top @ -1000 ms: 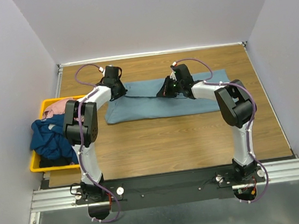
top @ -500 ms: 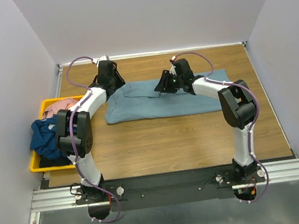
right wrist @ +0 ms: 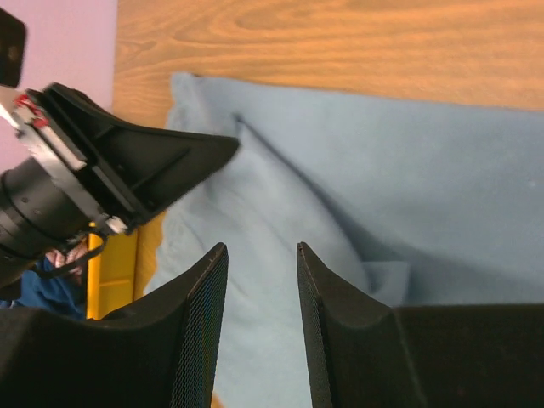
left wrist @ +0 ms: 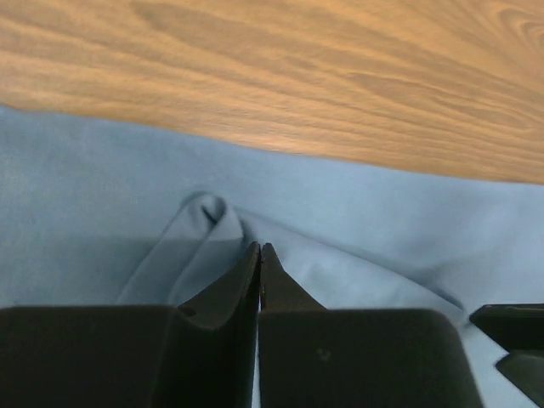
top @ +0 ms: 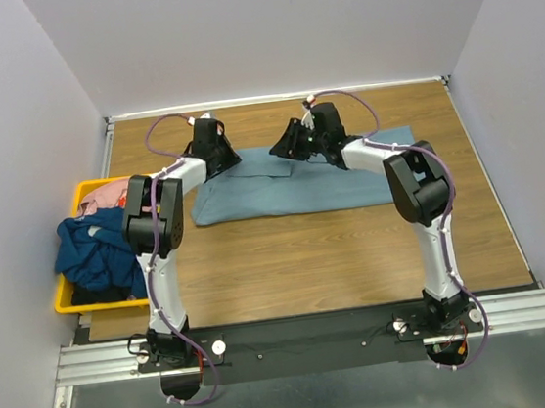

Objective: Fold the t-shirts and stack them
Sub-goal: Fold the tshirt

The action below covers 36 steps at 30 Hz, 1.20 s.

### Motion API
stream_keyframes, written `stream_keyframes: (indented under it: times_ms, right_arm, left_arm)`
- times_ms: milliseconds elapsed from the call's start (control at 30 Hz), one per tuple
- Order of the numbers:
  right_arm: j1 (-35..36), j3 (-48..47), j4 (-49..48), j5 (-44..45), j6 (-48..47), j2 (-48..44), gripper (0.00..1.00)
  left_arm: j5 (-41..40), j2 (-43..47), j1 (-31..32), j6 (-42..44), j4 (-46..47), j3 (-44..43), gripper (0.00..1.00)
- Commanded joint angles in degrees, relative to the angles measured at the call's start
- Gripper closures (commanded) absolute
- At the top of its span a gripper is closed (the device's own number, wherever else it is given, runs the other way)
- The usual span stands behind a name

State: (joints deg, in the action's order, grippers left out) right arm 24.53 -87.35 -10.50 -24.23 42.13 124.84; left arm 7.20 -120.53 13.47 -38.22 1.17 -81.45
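The light blue-grey t-shirt (top: 290, 187) lies spread flat across the far middle of the table. My left gripper (top: 220, 161) is at the shirt's far left corner, shut, with a pucker of the cloth (left wrist: 204, 221) running up to its tips (left wrist: 259, 246). My right gripper (top: 291, 148) is open and empty, hovering over the shirt's far edge (right wrist: 408, 170) with its jaws (right wrist: 261, 246) apart. It faces the left gripper (right wrist: 127, 170). The navy t-shirt (top: 91, 249) and the pink t-shirt (top: 109, 193) lie bunched in the bin.
The yellow bin (top: 64, 297) stands at the table's left edge, with the navy shirt hanging over its rim. Bare wood (top: 299, 260) lies between the shirt and the arm bases. Grey walls close in the sides and back.
My left gripper shifted only a little, staying near the shirt's far left corner. My right gripper moved left and toward the far edge of the shirt.
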Motion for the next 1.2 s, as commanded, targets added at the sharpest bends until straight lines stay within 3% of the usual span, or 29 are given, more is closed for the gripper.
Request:
stream_keyframes:
  times_ms: [0,200,333,567,667,767,1033,1167]
  right_arm:
    - [-1.85,4.46,-10.39,-2.49,5.67,5.06,0.55]
    - [-4.58,9.13,-12.61,-2.75,6.39,6.57,0.55]
    - [-4.67,7.29,-7.36,-2.84,-0.35,3.24,0.54]
    - [-3.62,5.35,1.61,-5.12,-13.29,-4.16,0.49]
    - [-0.29,6.31,4.52,-7.58,-17.69,-7.05,0.49]
    - [3.13,7.72,5.84,-10.22,-19.8,-7.76,0.49]
    - [12.2,6.85,5.06,-18.83,-19.21,-3.91,0.51]
    - [13.96,8.68,-10.44,-22.7,-9.37,-1.1,0.5]
  left_arm:
    - [-0.26,-3.04,-1.78,-2.56,1.12,-2.31,0.92]
    - [0.0,-4.98,-3.19,-4.32,1.38,-2.57,0.92]
    - [-1.13,-1.3,-3.19,-3.71,1.38,-2.05,0.88]
    - [-8.42,17.23,-3.02,1.91,-0.2,2.43,0.62]
    - [-13.34,26.88,-3.1,6.39,-1.08,6.38,0.43]
    - [-17.74,36.55,-3.1,10.7,-3.18,11.56,0.3]
    - [-25.3,61.87,-3.1,17.38,-4.86,31.14,0.28]
    - [-25.31,69.09,-3.02,16.95,-3.63,39.32,0.28]
